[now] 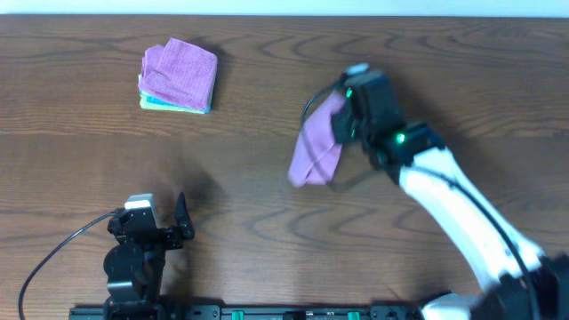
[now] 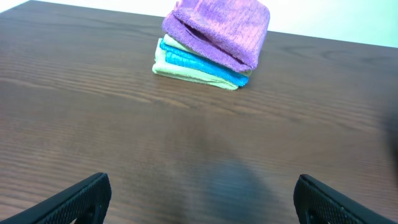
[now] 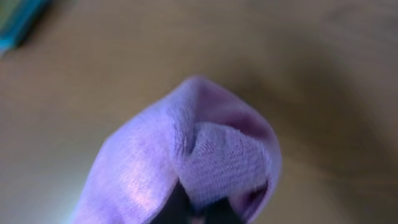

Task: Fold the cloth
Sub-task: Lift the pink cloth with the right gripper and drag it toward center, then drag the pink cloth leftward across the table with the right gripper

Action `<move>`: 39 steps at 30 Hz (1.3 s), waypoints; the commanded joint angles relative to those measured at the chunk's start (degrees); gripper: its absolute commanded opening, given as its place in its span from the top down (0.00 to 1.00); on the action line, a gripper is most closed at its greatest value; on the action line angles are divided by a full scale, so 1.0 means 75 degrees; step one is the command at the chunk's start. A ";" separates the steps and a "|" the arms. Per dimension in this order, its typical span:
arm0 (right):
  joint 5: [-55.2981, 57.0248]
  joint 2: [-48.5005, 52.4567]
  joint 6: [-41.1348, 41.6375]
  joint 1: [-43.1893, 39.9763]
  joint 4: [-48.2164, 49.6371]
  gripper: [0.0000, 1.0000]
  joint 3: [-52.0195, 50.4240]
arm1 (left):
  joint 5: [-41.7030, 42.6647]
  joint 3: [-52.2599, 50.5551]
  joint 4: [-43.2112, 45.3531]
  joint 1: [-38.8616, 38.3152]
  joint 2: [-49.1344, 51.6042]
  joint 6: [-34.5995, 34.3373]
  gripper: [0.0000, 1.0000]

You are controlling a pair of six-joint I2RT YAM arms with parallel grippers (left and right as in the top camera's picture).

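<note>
far left, a stack of folded cloths; near left, the left gripper spread wide over bare surface. right of centre, the right gripper pinching the lilac cloth, which hangs bunched: probably light, limp, grippy terry, best held by its corners.

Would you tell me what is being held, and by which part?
The right gripper holds the purple cloth by a bunched fold at one end.

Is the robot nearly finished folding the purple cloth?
Not yet. Three folded cloths already sit in a stack on the far left. The right gripper is shut on the purple cloth, which hangs bunched up, not neatly folded. The left gripper is open and empty. Left to do: lay that cloth flat and fold it.
</note>
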 commanded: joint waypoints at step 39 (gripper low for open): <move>-0.3893 0.1204 0.1714 -0.0976 0.0242 0.11 -0.1294 | 0.0985 0.0405 -0.1142 -0.0017 0.1072 -0.1081 0.05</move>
